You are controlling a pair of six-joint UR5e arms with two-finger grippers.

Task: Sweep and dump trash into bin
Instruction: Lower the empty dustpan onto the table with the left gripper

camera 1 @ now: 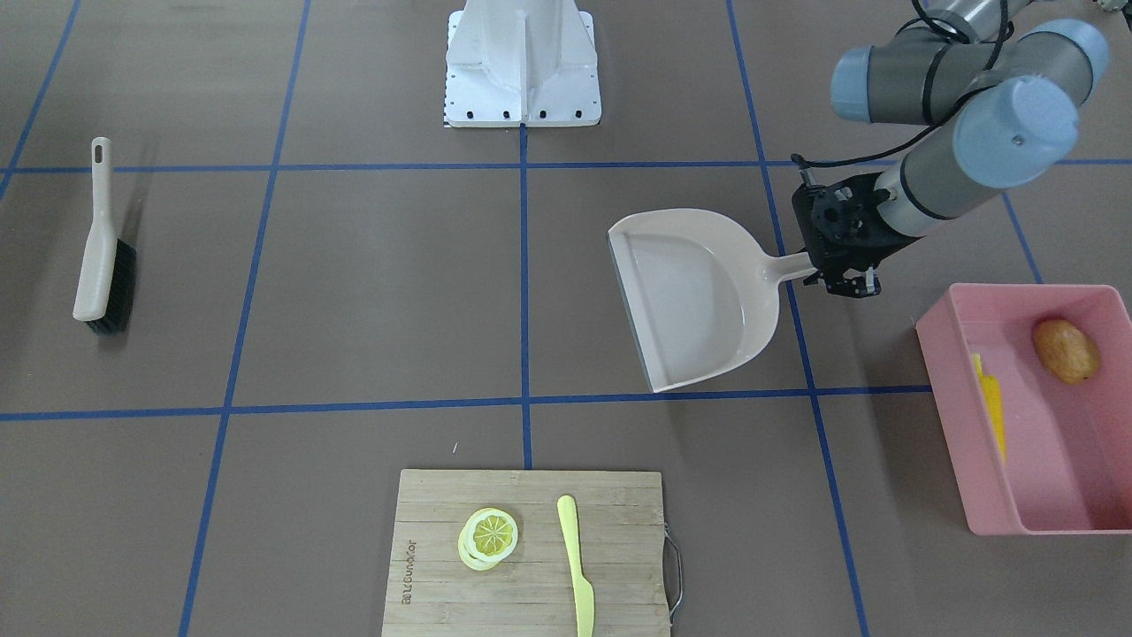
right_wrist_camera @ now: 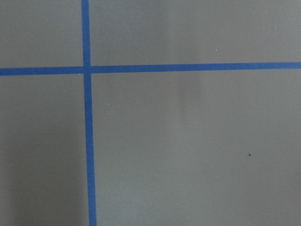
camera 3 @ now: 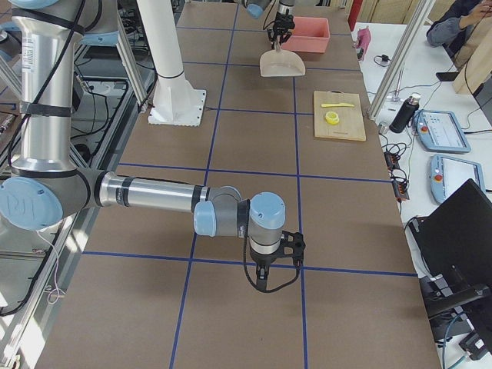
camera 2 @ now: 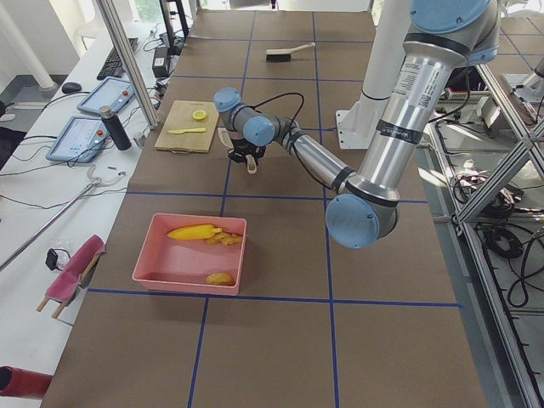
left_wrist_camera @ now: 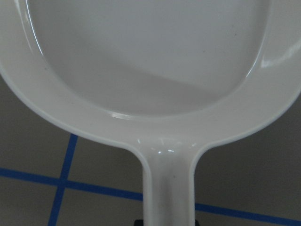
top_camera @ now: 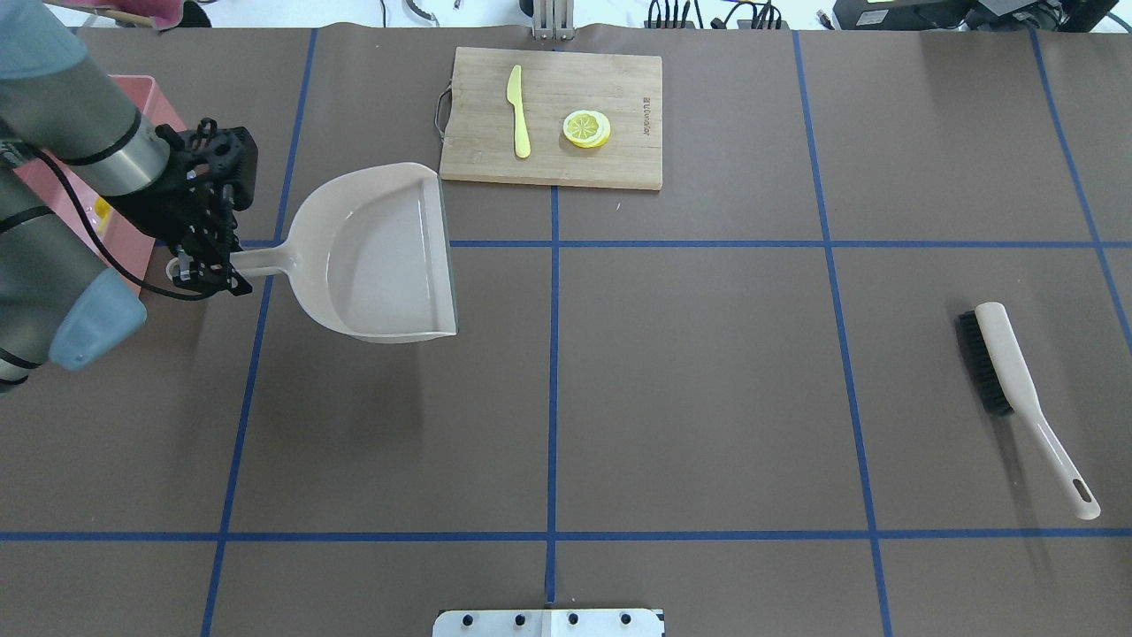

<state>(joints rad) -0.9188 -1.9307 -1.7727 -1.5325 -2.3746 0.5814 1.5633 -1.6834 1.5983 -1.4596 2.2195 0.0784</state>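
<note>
Exterior front-facing view is showing the trash lying inside the pink bin (camera 1: 953, 423): the brown potato (camera 1: 1066, 350) is resting near the wall closest to the robot, and the yellow corn cob (camera 1: 990, 402) is lying along the wall nearest the left gripper (camera 1: 836, 281). From the exterior left view, the knobbly ginger root (camera 2: 225, 240) is sitting just beside the corn cob in that same tub. The bin is standing near the left gripper, on the side opposite the dustpan's scoop.

The left gripper is pinching the handle of the beige dustpan (camera 1: 699, 301), its fingers pressing on either side of the handle, and the scoop is pointing away from the gripper toward the middle of the table. Whether the scoop's front lip is touching the table cannot be told.

Well beyond the scoop from that gripper, a wooden cutting board (camera 1: 442, 548) is carrying a stack of lemon slices (camera 1: 488, 537) and a pale yellow plastic knife (camera 1: 575, 566), lying apart from each other.

The right gripper (camera 3: 264, 280) is hanging low over the taped table (camera 1: 371, 292), well apart from everything else; it is wide open. A beige hand brush (camera 1: 102, 248) is lying at the table's far end from the left gripper.
</note>
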